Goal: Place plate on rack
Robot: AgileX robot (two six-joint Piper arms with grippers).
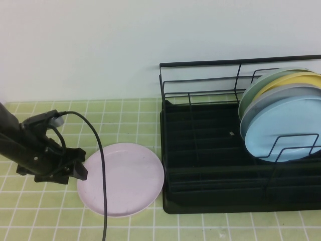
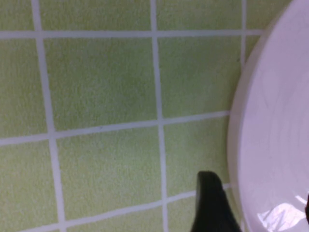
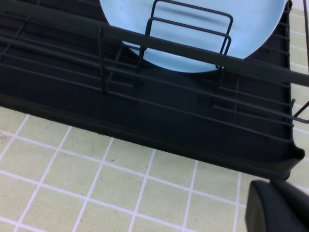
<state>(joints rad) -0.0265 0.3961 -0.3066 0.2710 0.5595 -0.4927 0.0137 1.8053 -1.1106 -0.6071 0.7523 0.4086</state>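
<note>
Straddling rim of pink plate [image 1: 125,178], left tool [image 1: 79,169] wide, right tool [image 3: 280,210] closed by rack [image 1: 200,150]

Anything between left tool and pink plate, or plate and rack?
Nothing visible. Left tool: at the left rim of the pink plate; the rack stands beside it. Right tool, shut, is by the rack's front.

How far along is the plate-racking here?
Done: other plates stand in the rack. In hand: left claw open astride the rim of the pink plate, flat on the tiles. Left: grip, lift, rack it. Right claw shut, parked by the rack's front.
</note>
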